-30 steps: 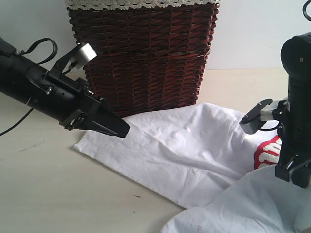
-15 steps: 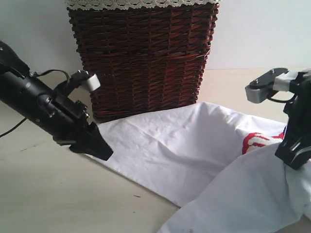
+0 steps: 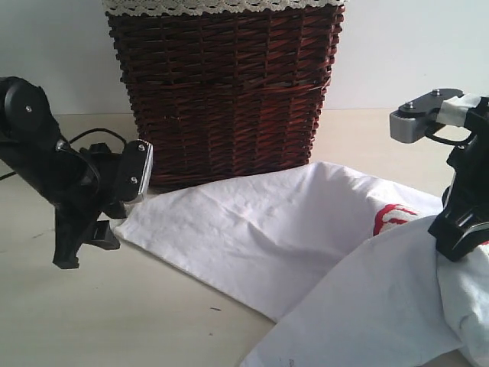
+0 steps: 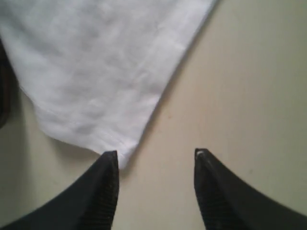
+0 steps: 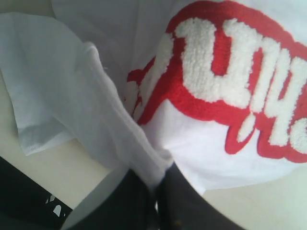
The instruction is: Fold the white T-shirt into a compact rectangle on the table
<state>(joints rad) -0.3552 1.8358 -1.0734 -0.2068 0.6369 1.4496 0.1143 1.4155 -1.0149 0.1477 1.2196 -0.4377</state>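
One raised fold of the white T-shirt [image 3: 252,229] on the worktop [image 3: 114,321] is clamped in the right gripper [image 5: 156,184], probably for carrying over, while the left gripper [image 4: 156,155], fingers [image 4: 103,191] wide apart, hovers at a corner.

T-shirt [image 3: 252,237]: plain white
lettering [image 3: 393,220], 3 o'clock: red outline, fuzzy white fill
basket [image 3: 229,92], 12 o'clock: dark red-brown weave, cream lace trim
worktop [image 3: 114,321]: cream-beige
fingers [image 4: 103,196]: black
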